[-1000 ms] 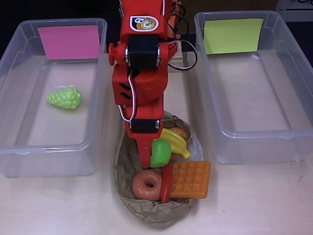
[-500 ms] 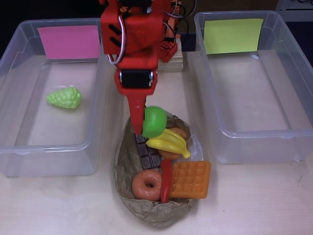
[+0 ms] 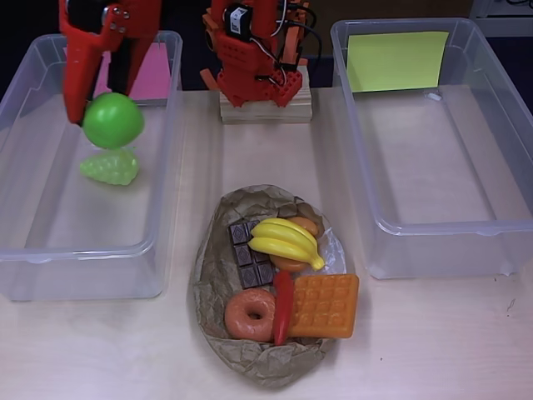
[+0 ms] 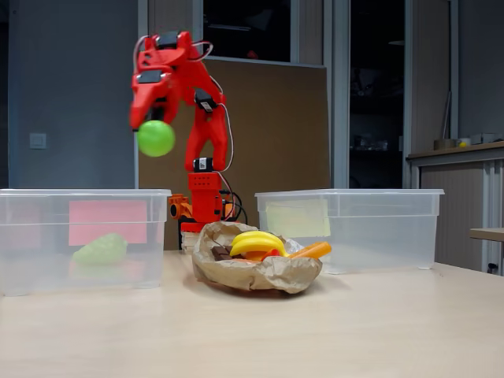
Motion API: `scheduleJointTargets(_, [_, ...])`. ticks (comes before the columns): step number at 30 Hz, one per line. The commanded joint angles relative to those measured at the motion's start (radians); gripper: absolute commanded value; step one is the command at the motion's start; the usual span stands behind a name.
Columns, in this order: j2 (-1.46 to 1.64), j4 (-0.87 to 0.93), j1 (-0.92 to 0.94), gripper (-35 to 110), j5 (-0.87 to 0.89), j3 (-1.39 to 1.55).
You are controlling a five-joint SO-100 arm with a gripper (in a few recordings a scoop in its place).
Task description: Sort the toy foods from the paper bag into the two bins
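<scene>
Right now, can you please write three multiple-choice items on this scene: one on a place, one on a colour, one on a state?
1. Where do the light-green plastic grapes lie?
A. brown paper bag
B. clear plastic bin with pink label
C. clear plastic bin with yellow-green label

2. What colour is the toy chili?
A. red
B. blue
C. white

3. The claw is:
A. open, empty
B. shut on the round green plastic apple
C. shut on the banana

Key: 1 B, grapes lie inside it; 2 A, red beside the waffle; 3 B, apple held above the pink-label bin.
</scene>
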Motion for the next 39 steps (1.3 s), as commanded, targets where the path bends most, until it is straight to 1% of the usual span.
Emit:
scheduleJointTargets(1, [0.043,-0.115,0.137,21,0.002,0.114])
scheduleJointTargets(7, [-0.072,-0.319,0.201,22,0.009,0.308])
scheduleJointTargets(11, [-0.176,-0.433,0.213,22,0.009,0.377])
scheduleJointTargets(16, [-0.268,-0.480,0.212,27,-0.006,0.383])
scheduleJointTargets(21, [-0.310,-0.488,0.206,29,-0.015,0.359])
scheduleJointTargets(25, [-0.278,-0.451,0.181,29,-0.031,0.330])
scheduleJointTargets(29, [-0.146,-0.344,0.107,29,-0.083,0.250])
scheduleJointTargets(34, [-0.015,-0.207,-0.035,30,-0.152,0.097])
scheduleJointTargets(39, [0.009,-0.095,-0.209,33,-0.193,-0.015])
